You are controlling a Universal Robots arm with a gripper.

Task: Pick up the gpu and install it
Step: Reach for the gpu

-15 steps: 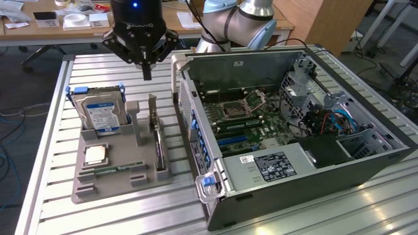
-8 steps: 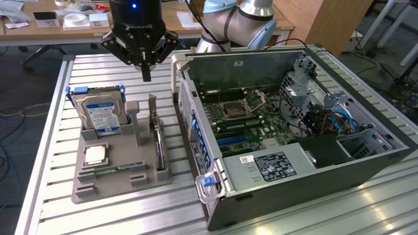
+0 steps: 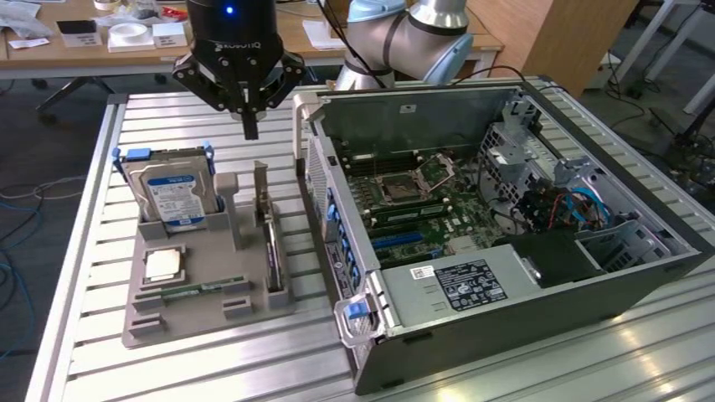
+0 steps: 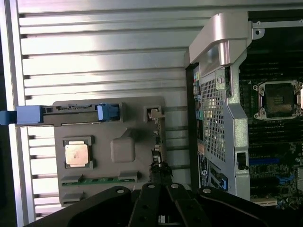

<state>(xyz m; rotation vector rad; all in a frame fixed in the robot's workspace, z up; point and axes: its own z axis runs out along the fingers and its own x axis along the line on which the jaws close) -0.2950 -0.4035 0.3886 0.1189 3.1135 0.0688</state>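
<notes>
Closed and empty, the hand (image 3: 250, 126) is held above the edge-standing gpu (image 3: 270, 251). Squareness across its thin edge is judged essential.

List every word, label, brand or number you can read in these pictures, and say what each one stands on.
"ROBOTIQ": printed upside down on the body of the gripper.
Blue label on the hard drive: print too small to read.
Black label and white sticker in the computer case: too small to read.
</notes>
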